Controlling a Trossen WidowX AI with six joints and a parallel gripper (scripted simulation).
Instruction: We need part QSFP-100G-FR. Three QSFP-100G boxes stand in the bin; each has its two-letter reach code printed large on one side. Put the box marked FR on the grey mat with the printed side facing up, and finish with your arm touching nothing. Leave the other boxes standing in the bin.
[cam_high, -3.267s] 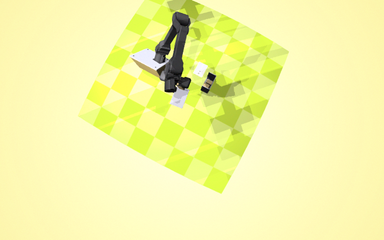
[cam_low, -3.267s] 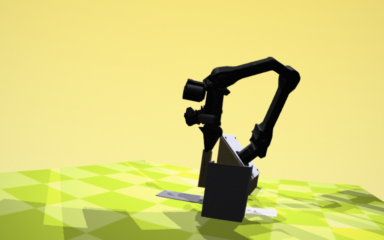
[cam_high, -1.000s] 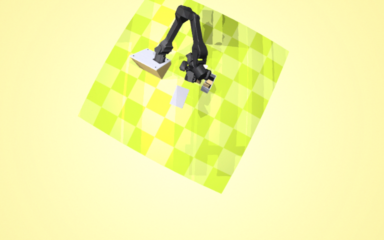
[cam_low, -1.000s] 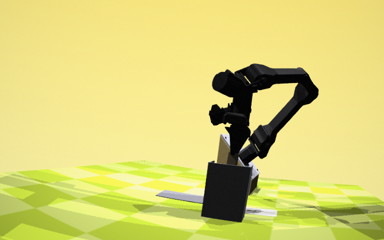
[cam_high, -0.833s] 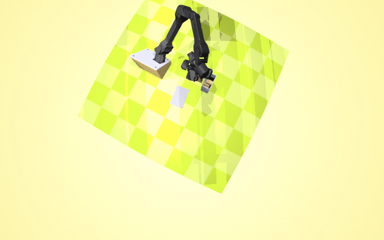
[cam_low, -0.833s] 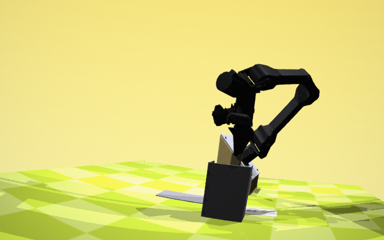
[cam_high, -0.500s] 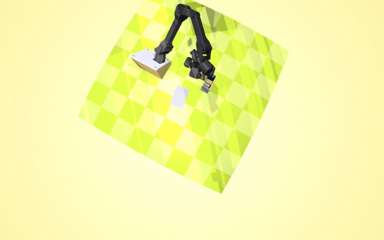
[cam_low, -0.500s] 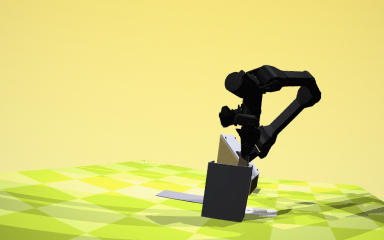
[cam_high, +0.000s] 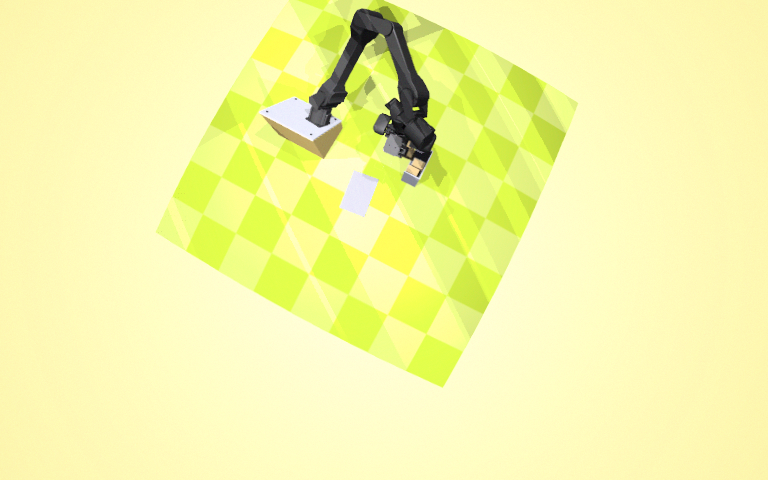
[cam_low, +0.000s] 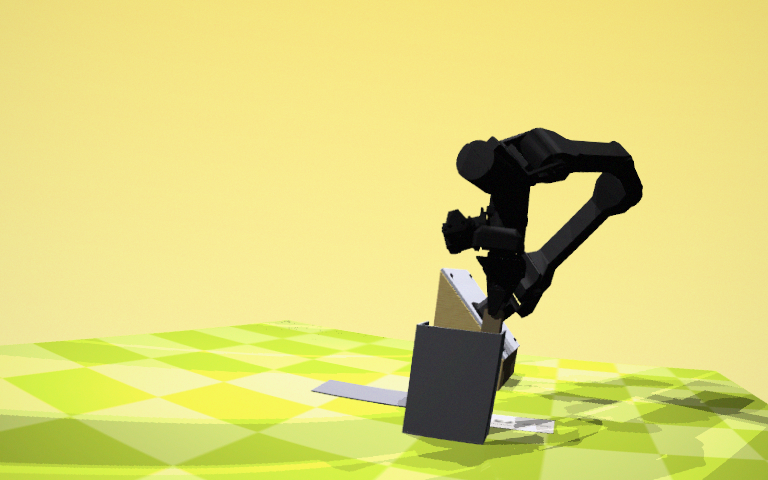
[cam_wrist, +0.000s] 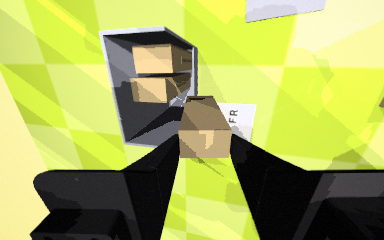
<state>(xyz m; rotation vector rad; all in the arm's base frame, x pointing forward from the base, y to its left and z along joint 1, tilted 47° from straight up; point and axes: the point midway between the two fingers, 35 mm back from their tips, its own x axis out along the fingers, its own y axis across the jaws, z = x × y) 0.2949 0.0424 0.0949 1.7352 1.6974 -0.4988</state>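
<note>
Presumably the FR box, held upright near the bin, code unread.

Slim tan cardboard box (cam_high: 410, 149) (cam_low: 491, 321) (cam_wrist: 205, 143) is clamped by its sides in the black parallel-jaw gripper (cam_high: 411, 147) (cam_low: 495, 310) (cam_wrist: 204, 139); in the wrist view the tall, open-topped grey bin (cam_high: 408, 179) (cam_low: 453, 384) (cam_wrist: 111, 85) sits at ten o'clock from it, two tan boxes standing inside, and the white card lettered FR (cam_low: 523, 426) (cam_wrist: 242, 112) near three. Flat grey mat (cam_high: 359, 194) (cam_low: 359, 391) (cam_wrist: 285, 9): eight o'clock of bin, top view. Likely light, fairly stiff, smooth card; would grip mid-sides, gently, lest it crush or swivel. Black jointed arm (cam_high: 402, 62) (cam_low: 583, 155) arches high, elbow bent, wrist dropping the fingers nearly straight down. Needs turning print-up before release.
</note>
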